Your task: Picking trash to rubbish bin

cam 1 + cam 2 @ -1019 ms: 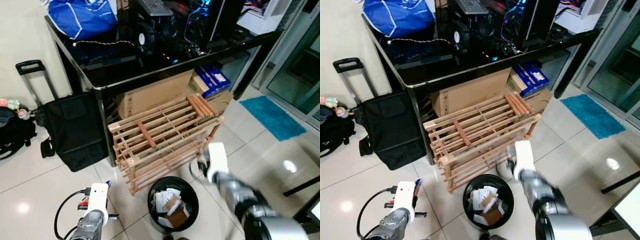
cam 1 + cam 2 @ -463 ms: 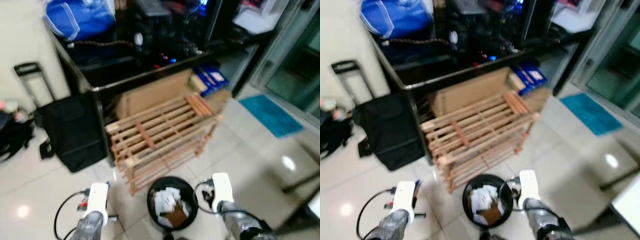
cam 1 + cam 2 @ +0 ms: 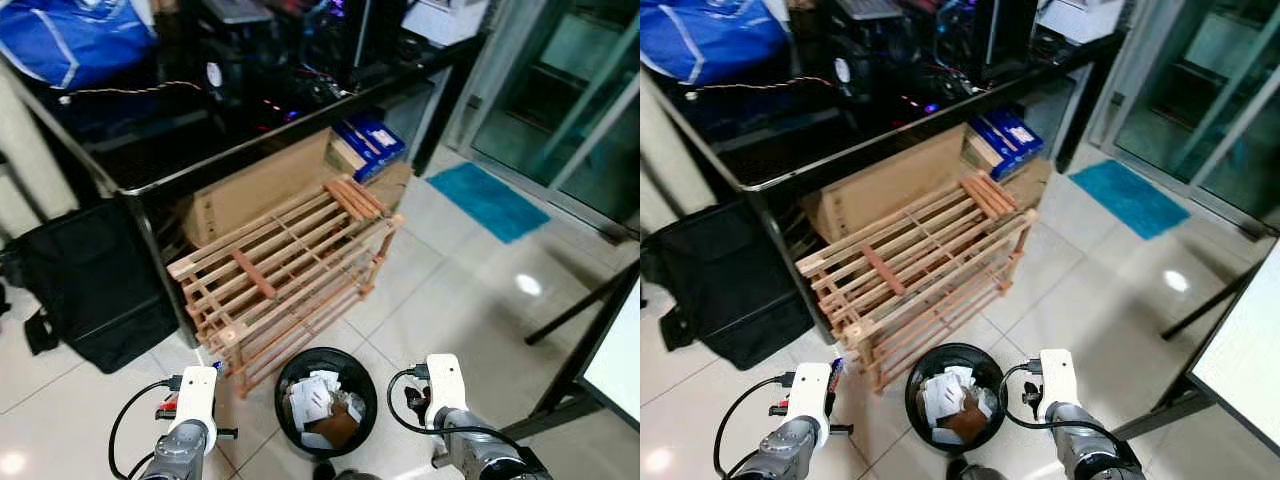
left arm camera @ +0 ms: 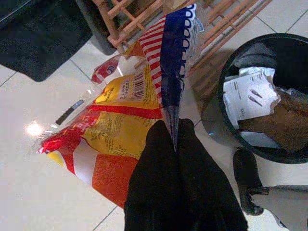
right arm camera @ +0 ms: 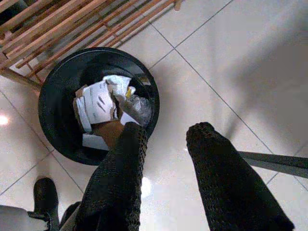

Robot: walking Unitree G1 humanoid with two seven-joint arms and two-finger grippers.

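Now, starting at the left: left gripper (image 4: 174, 144), fingers pressed together, pinching the folded edge of a crinkly snack wrapper (image 4: 120, 115) in yellow, red and blue. Wrapper hanging from that pinch over the white tiled floor (image 3: 470, 270), just beside the rubbish bin (image 3: 326, 402) and not yet above its mouth. Left arm low at the near left of the floor, a black cable looping off its wrist.

Judged from the look of it: thin film, very light, soft and floppy, a little slick; likely to swing, flutter or catch air on release. Best held as now, at a creased seam where the layers bunch. Best opened only once well over the rim, low down, so the bag drops in rather than drifting aside.

Further along, at the middle: wooden slatted rack (image 3: 285, 265) standing in front of the black desk (image 3: 200, 140), a cardboard box (image 3: 260, 185) tucked beneath. Round black bin on the floor just in front of the rack's near corner, already part full of crumpled white paper and brown card.

On the right: right gripper (image 5: 163, 149), fingers spread apart, holding nothing, hovering low just beside the bin's right rim. Beyond it, toward the far right of the floor, a blue mat (image 3: 490, 200) near the glass door.
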